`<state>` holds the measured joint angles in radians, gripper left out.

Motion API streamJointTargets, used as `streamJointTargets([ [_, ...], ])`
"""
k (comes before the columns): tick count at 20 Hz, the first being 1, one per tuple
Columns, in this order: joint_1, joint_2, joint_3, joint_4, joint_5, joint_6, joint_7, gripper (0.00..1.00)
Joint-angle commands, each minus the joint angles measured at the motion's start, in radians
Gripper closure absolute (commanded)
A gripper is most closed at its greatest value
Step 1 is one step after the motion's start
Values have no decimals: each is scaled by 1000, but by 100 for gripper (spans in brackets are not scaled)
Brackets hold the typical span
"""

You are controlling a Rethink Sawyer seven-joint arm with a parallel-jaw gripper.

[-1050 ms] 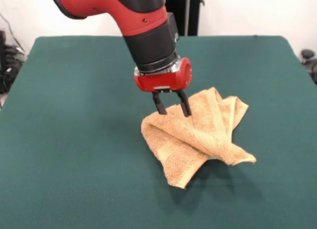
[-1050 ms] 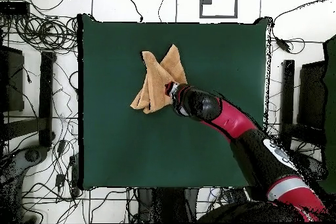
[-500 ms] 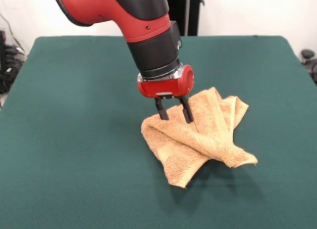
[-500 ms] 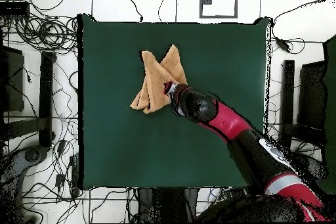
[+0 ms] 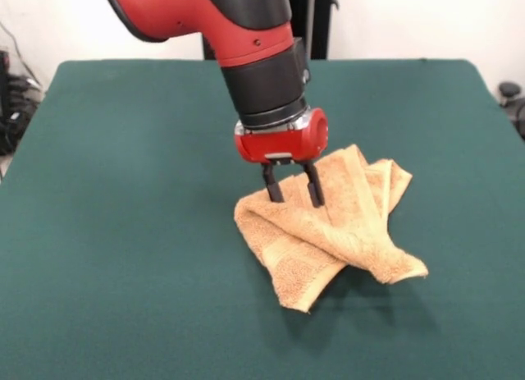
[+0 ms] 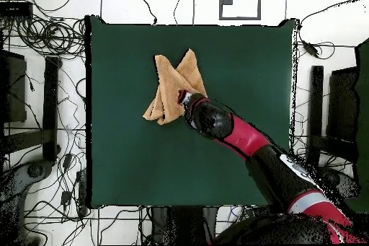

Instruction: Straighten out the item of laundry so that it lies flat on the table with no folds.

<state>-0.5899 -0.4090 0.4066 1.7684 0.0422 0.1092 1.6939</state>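
The item of laundry (image 5: 336,224) is an orange-tan terry towel, crumpled into several overlapping folds on the green table (image 5: 123,232). In the overhead view the towel (image 6: 169,88) lies in the upper middle of the table (image 6: 130,156). My gripper (image 5: 292,196) is open, its two black fingers (image 5: 271,187) pointing down and pressing into the towel's upper fold near its far left side. In the overhead view the gripper (image 6: 183,100) sits at the towel's lower right edge, its fingertips hidden under the red wrist.
Green cloth stretches wide on every side of the towel. Cables and black equipment (image 6: 43,91) lie on the floor around the table. A dark stand (image 5: 312,19) rises behind the far edge.
The gripper has come down and shifted slightly right in the front view, its fingers now sinking into the towel's upper fold. The towel has barely moved.
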Motion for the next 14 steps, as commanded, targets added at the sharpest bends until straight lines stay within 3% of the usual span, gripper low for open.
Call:
streamJointTargets([
  [1,174,-69,-156,23,9,17,193,0],
  [5,360,-121,-468,-52,-12,55,178,0],
  [8,518,-91,-706,-161,-28,121,159,0],
  [10,556,-56,-771,-200,-34,115,141,0],
  [14,543,-17,-779,-216,-43,43,109,0],
])
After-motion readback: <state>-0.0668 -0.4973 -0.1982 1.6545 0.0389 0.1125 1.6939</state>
